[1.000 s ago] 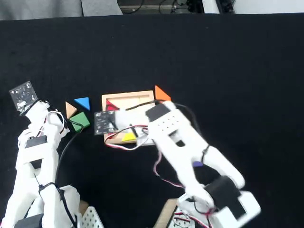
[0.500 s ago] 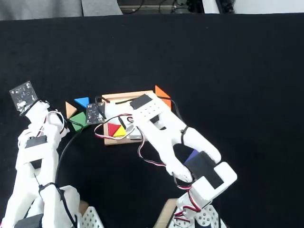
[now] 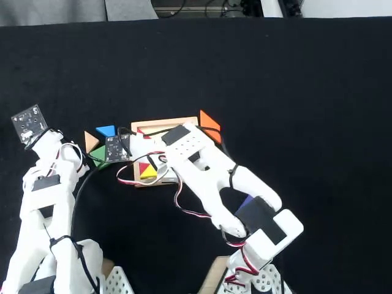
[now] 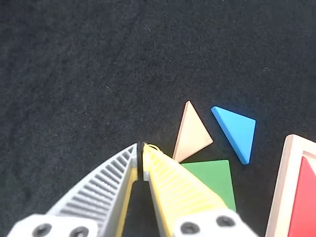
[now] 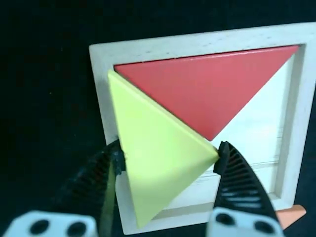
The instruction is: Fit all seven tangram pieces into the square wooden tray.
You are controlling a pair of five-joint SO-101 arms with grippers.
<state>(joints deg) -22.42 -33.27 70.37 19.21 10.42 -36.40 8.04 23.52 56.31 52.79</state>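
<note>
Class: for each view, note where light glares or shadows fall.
High view: the black table swallows shadows. Left wrist view: even light, no glare on the blue triangle. Right wrist view: the bare floor of the tray glares nearly white; the yellow triangle between the fingers is brightly lit.

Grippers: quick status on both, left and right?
Left gripper: closed, holding nothing.
Right gripper: closed on the yellow triangle, over the wooden tray.

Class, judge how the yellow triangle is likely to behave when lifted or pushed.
The yellow triangle looks stiff: flat painted wood, crisp edges. Probably light, being thin. It may pivot, since the right pincer grips only an edge and a corner.
</note>
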